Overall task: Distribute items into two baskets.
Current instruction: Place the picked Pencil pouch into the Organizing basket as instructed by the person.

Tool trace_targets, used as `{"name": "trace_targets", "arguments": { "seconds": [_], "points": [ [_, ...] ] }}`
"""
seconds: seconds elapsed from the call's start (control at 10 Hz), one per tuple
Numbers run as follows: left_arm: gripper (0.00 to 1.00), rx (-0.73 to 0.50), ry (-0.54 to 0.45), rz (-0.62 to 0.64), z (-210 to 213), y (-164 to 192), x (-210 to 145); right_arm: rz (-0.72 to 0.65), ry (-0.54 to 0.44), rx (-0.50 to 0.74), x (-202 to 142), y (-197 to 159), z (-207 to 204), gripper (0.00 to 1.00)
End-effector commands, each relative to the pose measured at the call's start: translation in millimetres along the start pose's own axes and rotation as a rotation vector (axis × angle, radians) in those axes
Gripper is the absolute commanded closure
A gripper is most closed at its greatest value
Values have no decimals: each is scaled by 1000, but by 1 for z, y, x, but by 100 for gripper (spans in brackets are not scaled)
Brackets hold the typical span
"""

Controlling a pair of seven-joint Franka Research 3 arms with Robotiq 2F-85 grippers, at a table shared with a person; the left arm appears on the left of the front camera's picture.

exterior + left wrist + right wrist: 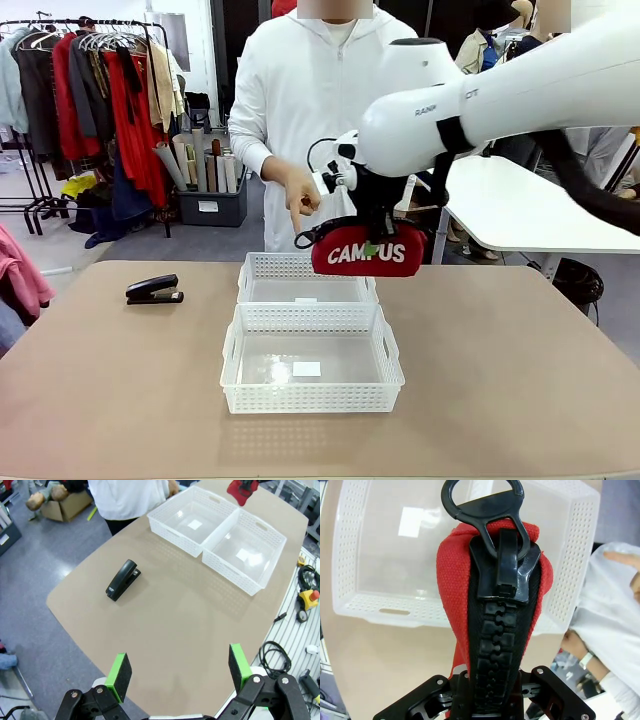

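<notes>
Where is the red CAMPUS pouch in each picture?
Front view: the red zippered cloth pouch hangs right of centre, over the right end of the far white plastic lattice basket.
Left wrist view: the pouch is small at the top edge, past that basket.
Right wrist view: the pouch is big in the middle, zip towards the camera, with a basket behind it.
Shared landmark: the white basket.

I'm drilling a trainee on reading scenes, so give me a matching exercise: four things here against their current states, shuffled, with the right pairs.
1 red pouch
2 stapler
3 left gripper
4 far basket

a on the table, at its left side
b fingers apart, holding nothing
c beneath the pouch
d clamped in the right gripper

Pairs: 1-d, 2-a, 3-b, 4-c
</notes>
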State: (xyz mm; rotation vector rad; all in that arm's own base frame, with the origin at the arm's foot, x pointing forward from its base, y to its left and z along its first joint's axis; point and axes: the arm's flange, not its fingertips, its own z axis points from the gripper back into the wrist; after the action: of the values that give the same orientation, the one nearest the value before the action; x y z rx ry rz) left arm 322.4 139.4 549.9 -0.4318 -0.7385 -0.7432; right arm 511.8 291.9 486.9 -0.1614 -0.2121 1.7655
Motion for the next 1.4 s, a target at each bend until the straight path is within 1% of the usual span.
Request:
{"name": "trace_targets", "arguments": {
  "seconds": [0.0,0.2,0.5,0.7,0.8,1.0,1.2,1.3],
  "points": [
    [0,-8,-13,-9,1,0,0,2,-1,-40,13,-28,-9,100],
    [0,-8,-13,-9,1,0,0,28,-4,-31,24,-42,-29,100],
    [0,-8,-13,-9,1,0,0,117,26,-55,42,-65,-52,100],
    [0,-8,-13,-9,1,0,0,145,5,-59,51,-74,-66,100],
    [0,-8,-13,-9,1,0,0,150,-1,-65,55,-75,-74,100],
    [0,-8,-13,-9,1,0,0,103,-5,-62,57,-79,-89,100],
    [0,-8,-13,-9,1,0,0,91,-9,-42,61,-78,-108,100],
    [0,-8,-13,-9,1,0,0,91,7,-81,61,-77,-109,100]
  ]
}}
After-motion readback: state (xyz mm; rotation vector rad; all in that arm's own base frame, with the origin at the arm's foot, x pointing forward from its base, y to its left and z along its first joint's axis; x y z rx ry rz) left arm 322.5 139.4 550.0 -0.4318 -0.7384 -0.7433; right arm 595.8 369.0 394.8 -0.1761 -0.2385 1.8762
